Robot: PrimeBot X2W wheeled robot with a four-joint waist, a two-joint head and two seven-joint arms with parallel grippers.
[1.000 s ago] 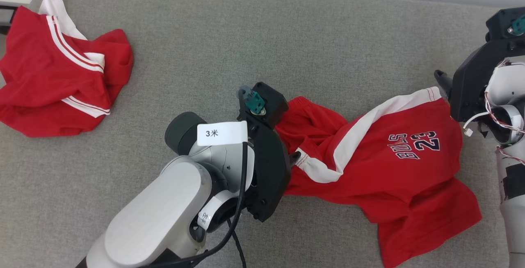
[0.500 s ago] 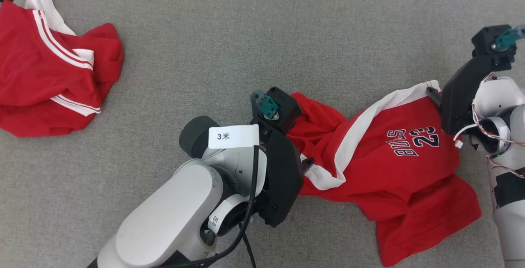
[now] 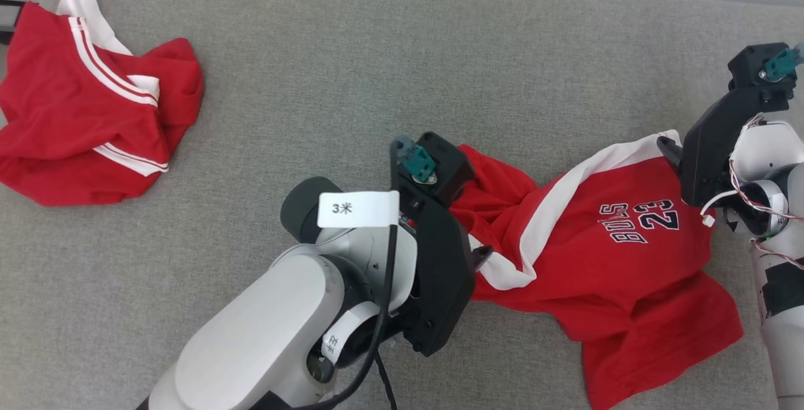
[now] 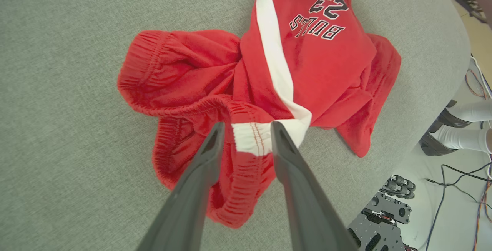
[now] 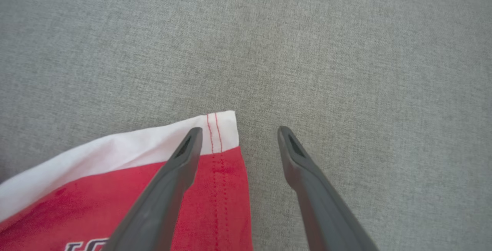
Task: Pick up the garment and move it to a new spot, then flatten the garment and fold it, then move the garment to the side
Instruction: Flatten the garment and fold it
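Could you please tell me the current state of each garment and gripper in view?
Bulls shorts: crumpled, lying unfolded on the grey surface.
Striped red garment: bunched up at the far left, no gripper on it.
left gripper: open, fingers straddling the shorts' white waistband patch.
right gripper: open wide, at the shorts' white hem corner.

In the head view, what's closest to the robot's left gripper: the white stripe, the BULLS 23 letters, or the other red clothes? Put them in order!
1. White stripe, right by the left gripper.
2. BULLS 23 letters, farther right on the shorts.
3. Other red clothes, far away on the left.
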